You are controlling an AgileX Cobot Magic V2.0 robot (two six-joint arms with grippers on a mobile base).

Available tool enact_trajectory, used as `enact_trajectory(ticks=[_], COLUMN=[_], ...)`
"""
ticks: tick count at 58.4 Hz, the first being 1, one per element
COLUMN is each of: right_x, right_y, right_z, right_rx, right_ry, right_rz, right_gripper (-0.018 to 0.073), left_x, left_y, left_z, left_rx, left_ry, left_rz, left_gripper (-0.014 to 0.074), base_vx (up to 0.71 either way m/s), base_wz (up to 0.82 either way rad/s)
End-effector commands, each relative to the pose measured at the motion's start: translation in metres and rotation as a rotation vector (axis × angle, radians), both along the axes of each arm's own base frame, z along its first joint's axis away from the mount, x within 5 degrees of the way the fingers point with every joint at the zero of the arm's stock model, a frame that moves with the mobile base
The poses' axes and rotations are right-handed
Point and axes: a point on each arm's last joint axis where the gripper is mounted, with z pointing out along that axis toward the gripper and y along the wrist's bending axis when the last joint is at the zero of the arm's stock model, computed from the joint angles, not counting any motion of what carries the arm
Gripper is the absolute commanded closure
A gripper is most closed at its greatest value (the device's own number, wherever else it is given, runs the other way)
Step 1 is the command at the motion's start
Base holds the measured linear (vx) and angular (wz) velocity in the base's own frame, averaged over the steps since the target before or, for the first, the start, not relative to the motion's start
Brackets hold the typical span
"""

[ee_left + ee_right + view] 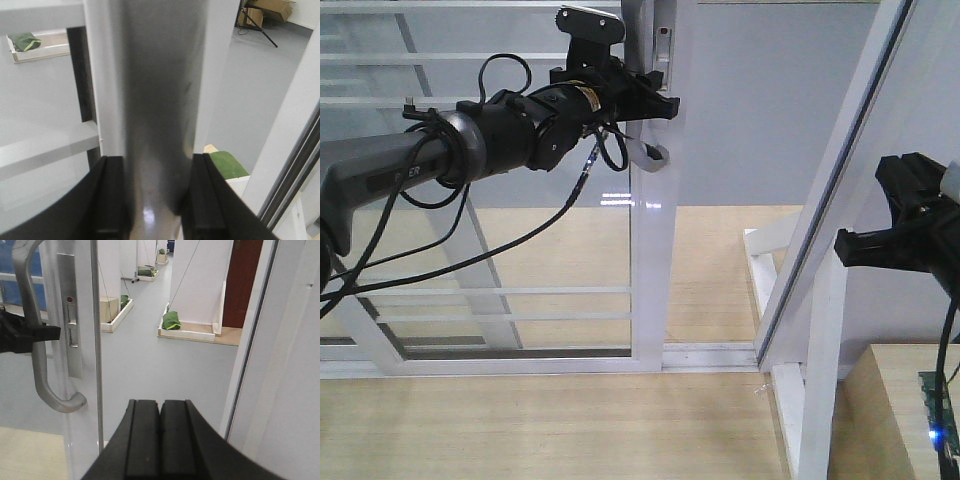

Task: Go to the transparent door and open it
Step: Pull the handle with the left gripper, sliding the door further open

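The transparent door is a glass panel in a white frame with thin horizontal bars. Its curved grey pull handle sits on the right side rail. My left gripper reaches in from the left and is shut on that handle. In the left wrist view the grey handle fills the space between the two black fingers. The right wrist view shows the handle beside a lock plate, with a left finger against it. My right gripper hangs at the right, shut on nothing.
A white door-frame post leans across the right side, with a gap of grey floor between it and the door rail. The bottom track runs along the wooden floor. Shallow trays with green items and a dark red door lie beyond.
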Motion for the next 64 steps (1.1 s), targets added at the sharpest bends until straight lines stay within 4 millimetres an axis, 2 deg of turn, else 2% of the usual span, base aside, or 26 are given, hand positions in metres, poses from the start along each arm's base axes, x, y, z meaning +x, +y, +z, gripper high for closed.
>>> enact_trajectory(ticks=[1, 14, 29, 53, 64], right_x=[0.001, 0.001, 0.001, 0.001, 0.001], right_y=[-0.003, -0.003, -0.003, -0.003, -0.003], right_z=[0.016, 0.016, 0.016, 0.016, 0.016], right_rx=[-0.01, -0.01, -0.01, -0.01, -0.009], right_ry=[-0.094, -0.094, -0.094, -0.094, -0.093], right_rz=[-0.035, -0.035, -0.035, -0.035, -0.035], right_gripper=[0.0564, 0.0564, 0.0564, 0.0564, 0.0564], left_x=[-0.005, -0.006, -0.002, -0.005, -0.007], left_y=[0.011, 0.032, 0.066, 0.115, 0.135], left_z=[0.061, 0.078, 0.093, 0.129, 0.14], left_rx=[-0.096, -0.063, -0.042, -0.04, 0.023], left_ry=[-0.114, -0.071, -0.045, -0.086, -0.12], left_rz=[0.021, 0.066, 0.14, 0.238, 0.269], left_gripper=[0.0603, 0.0596, 0.0596, 0.0596, 0.0596], base_vx=[0.0, 0.0, 0.0, 0.0, 0.0], base_wz=[0.0, 0.0, 0.0, 0.0, 0.0])
